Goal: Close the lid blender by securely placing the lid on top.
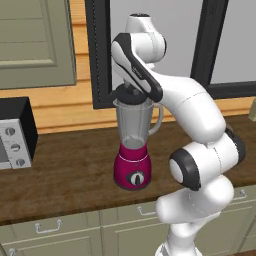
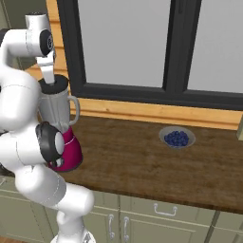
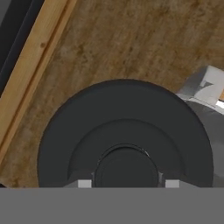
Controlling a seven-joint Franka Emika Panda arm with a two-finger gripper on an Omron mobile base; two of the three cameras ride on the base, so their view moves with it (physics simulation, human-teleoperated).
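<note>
The lid [image 3: 124, 131] is over the blender [image 1: 133, 145] but not seated, leaving part of the jar's rim uncovered. The gripper [image 3: 126, 183] hangs directly above it, its fingers either side of the lid's raised centre; whether they clamp it I cannot tell. The blender stands on the wooden counter [image 2: 142, 161], with a microwave [image 1: 15, 132] well to one side.

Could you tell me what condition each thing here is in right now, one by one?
blender: upright on the counter, jar looks empty.
lid: just over the jar, not yet seated.
gripper: right above the lid, straddling its raised centre; grip unclear.
dish: on the counter, holding blue bits.
microwave: door closed.
</note>
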